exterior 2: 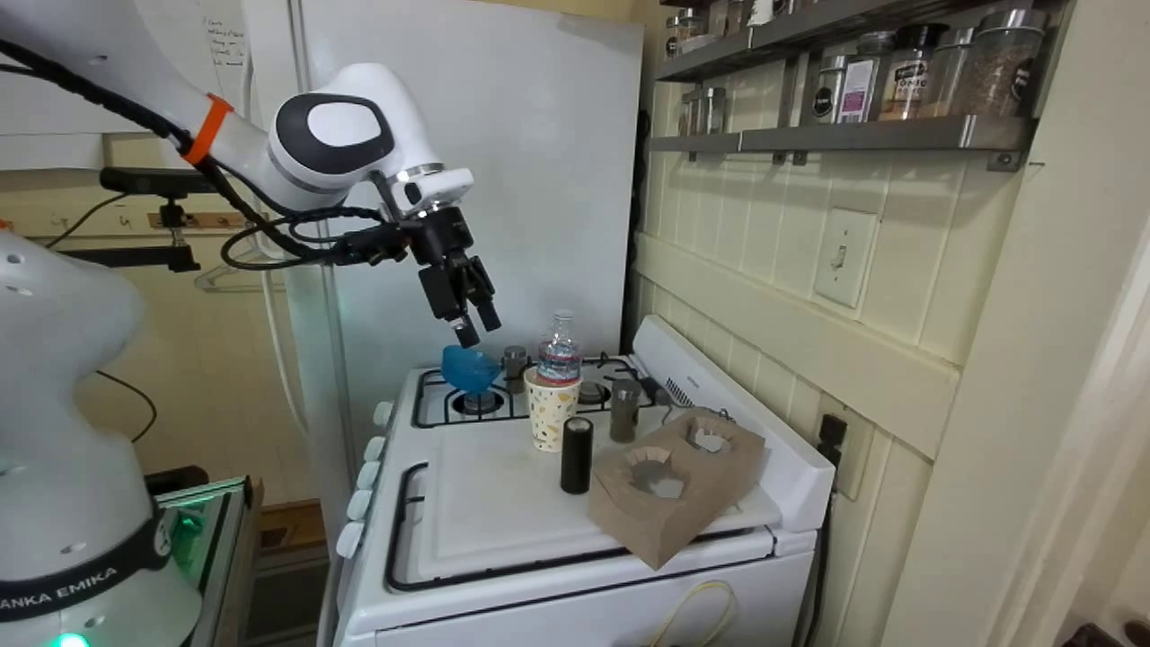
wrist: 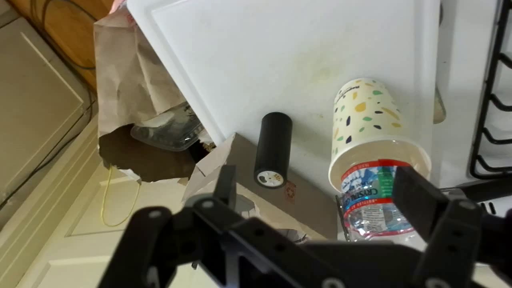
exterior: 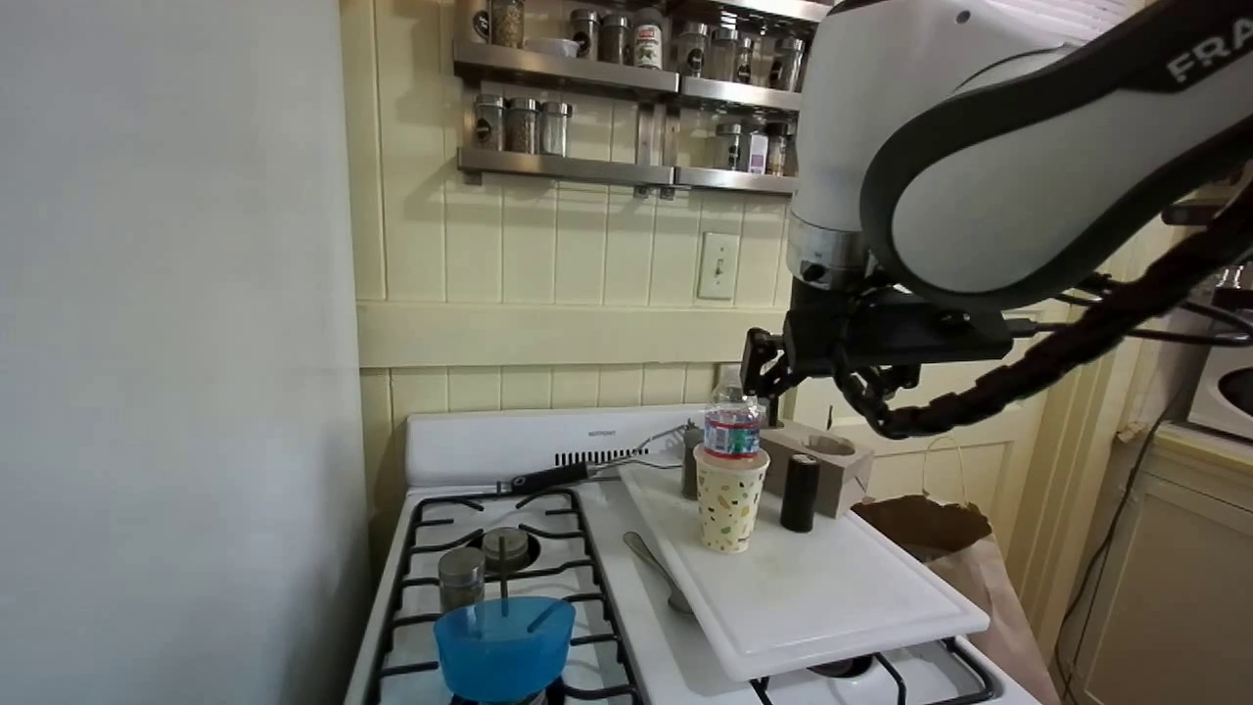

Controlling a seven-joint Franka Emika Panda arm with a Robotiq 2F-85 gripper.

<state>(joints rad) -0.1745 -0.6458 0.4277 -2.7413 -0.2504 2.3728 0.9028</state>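
My gripper (exterior 2: 477, 325) hangs above the stove, open, with nothing held between its fingers. In the wrist view a clear plastic bottle (wrist: 370, 192) with a blue and red label shows partly behind the right-hand finger (wrist: 418, 200). It stands upright in a speckled paper cup (wrist: 366, 112), which rests on a white cutting board (wrist: 280, 52). Beside the cup stands a black cylinder (wrist: 274, 148). A brown cardboard carrier (exterior 2: 665, 494) with round holes lies behind it, partly hidden by my gripper in the wrist view. In an exterior view, a dark shaker (exterior 2: 624, 409) stands near the cup.
A blue bowl (exterior: 504, 646) and a glass jar (exterior: 460, 578) are over the burner grates. A spoon (exterior: 661, 573) lies beside the board, and a black-handled utensil (exterior: 553, 478) lies further back. A paper bag (exterior: 979, 558) stands past the stove. Spice shelves (exterior: 568, 166) line the wall.
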